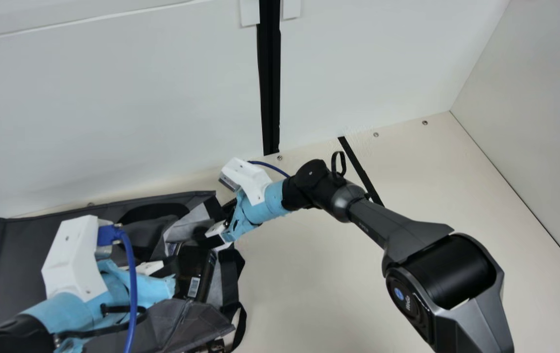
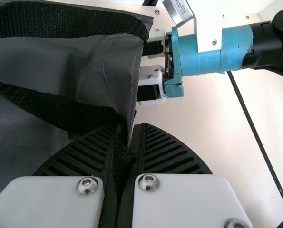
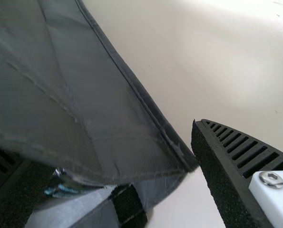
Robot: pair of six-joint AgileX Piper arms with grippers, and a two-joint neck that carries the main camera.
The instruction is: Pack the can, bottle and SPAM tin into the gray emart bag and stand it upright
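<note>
The gray bag [image 1: 20,255] lies on its side at the left, its mouth facing right. Inside the mouth shows a dark, glossy item [image 1: 195,267] with a barcode label; which item I cannot tell. Over the bag is my left gripper [image 1: 162,286]; in the left wrist view that gripper [image 2: 132,130] is shut on the black strap [image 2: 120,159] by the bag's edge. My right gripper [image 1: 217,235] is at the mouth's far side. In the right wrist view the right gripper [image 3: 127,156] stands open, with a gray flap [image 3: 127,137] between its fingers and something shiny [image 3: 60,190] beneath.
A white wall [image 1: 113,113] with a black vertical strip [image 1: 270,88] rises behind the table. Bare cream tabletop [image 1: 309,274] extends to the right of the bag, under my right arm. Loose black straps [image 1: 240,314] hang from the bag's right edge.
</note>
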